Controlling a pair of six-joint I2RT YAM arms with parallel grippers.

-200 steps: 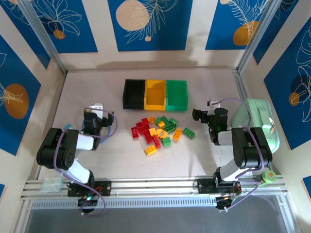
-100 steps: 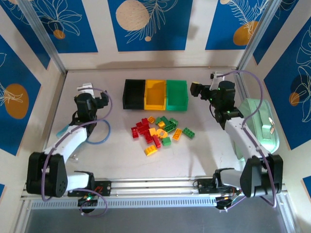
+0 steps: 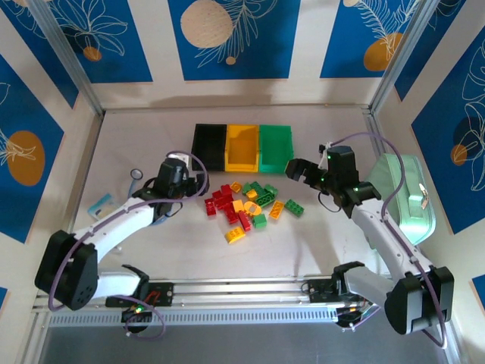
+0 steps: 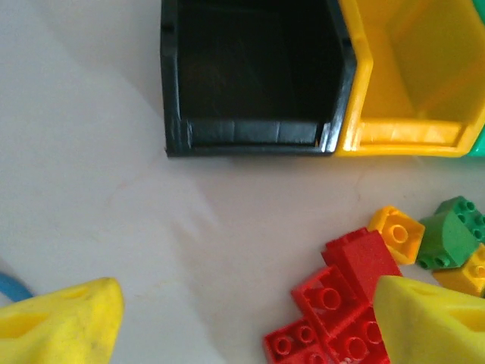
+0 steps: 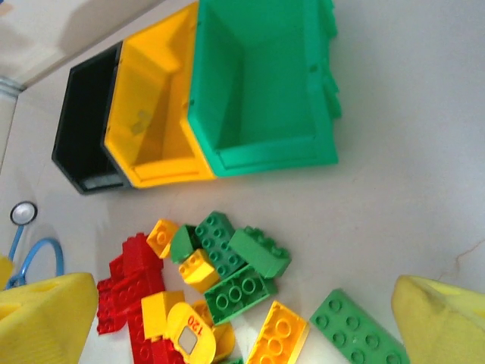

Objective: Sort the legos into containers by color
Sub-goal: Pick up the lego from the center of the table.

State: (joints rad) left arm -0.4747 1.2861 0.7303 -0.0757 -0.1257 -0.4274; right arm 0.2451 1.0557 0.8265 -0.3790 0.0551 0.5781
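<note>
The legos [image 3: 246,206] are seen heaped loosely on the table [image 3: 318,243], just in front of the 3 joined containers [image 3: 242,146], which are ranged black, yellow and green from left to right. The left gripper [image 3: 198,186] is held at the left edge of the pile, its yellow fingers [image 4: 61,318] spread apart and clamped on nothing; red bricks [image 4: 333,299] are seen beside its right finger. The right gripper [image 3: 295,168] is poised near the green bin [image 5: 273,157], jaws wide apart and unloaded.
</note>
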